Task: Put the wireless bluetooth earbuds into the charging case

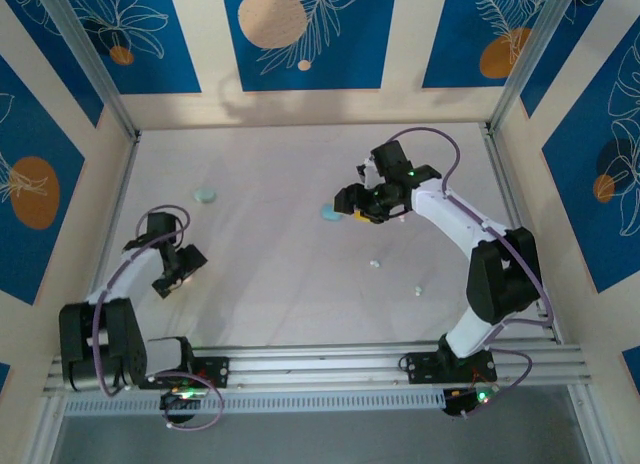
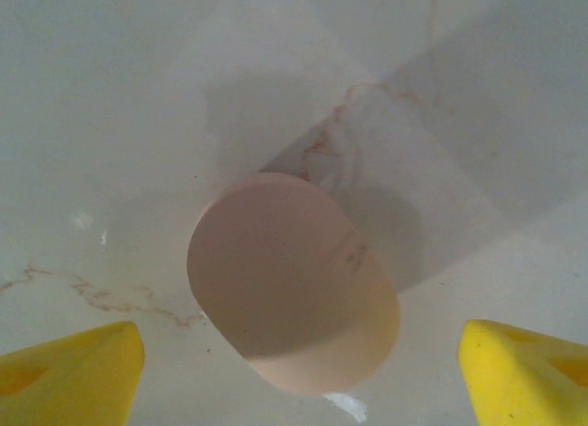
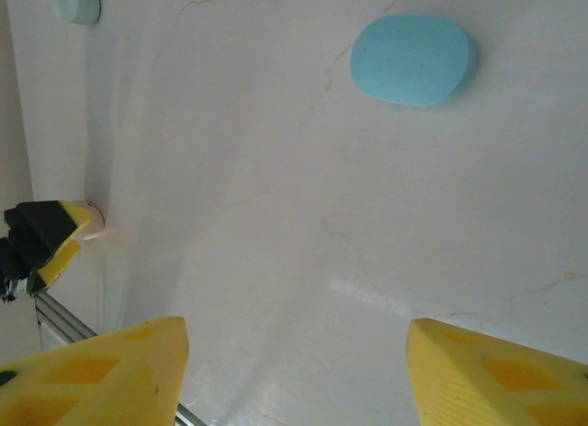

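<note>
First earbud: tiny pale bit lying loose on the table, in front of the right arm and outside any case.
Second earbud: another tiny pale bit, near the first and closer to the right arm's base; the two are apart.
Earbud heading: both are too small in the top view to tell the long axis or which way they point.
Pink case: oval, lying flat on the table. In the left wrist view its long axis runs from upper left to lower right.
Blue case: oval, lying flat. In the right wrist view its long axis runs nearly side to side, the right end a little lower.
Mint case: lies toward the far left of the table, well apart from the blue case.
Left end effector: over the pink case, yellow fingers spread wide to either side and clear of it, gripping nothing.
Right end effector: near the blue case, fingers parted over bare table, gripping nothing.
</note>
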